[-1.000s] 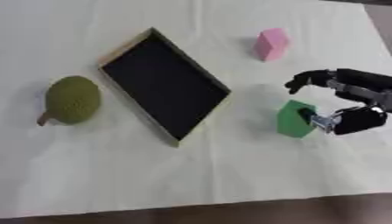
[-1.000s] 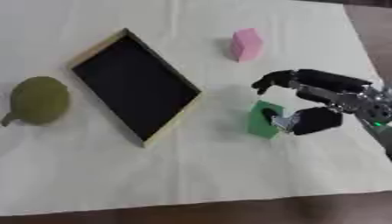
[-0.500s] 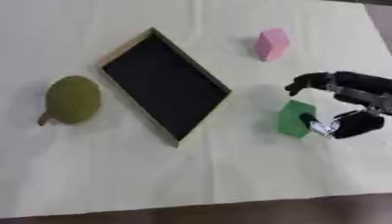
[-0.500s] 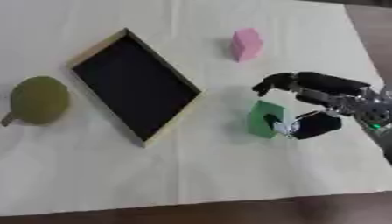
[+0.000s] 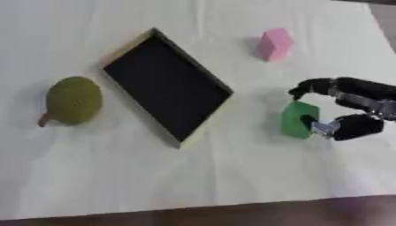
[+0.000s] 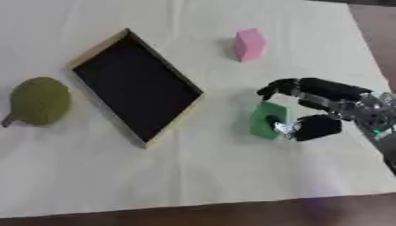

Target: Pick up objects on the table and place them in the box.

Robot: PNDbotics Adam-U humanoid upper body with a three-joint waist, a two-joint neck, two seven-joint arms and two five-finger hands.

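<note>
My right hand (image 6: 325, 110) is at the green block (image 6: 268, 120), which stands on the bench (image 6: 193, 176) just right of the box (image 6: 136, 86). My fingers (image 6: 287, 86) curl over the block's top edge from above and my thumb sits against its near face, but I am not yet pinching the block between them. It looks to be resting on the cloth, not yet lifted, though I cannot be sure of that from here.

My left hand shows in neither view.

As I judge it, the task has barely started. The box lies open and dark inside, with nothing in it that I can see. Three things are left outside it: the green block at my right hand, the pink block (image 6: 248, 44) further back on the right and well apart from my hand, and the round green fruit (image 5: 73, 99) with its short stem, lying to the left of the box.
</note>
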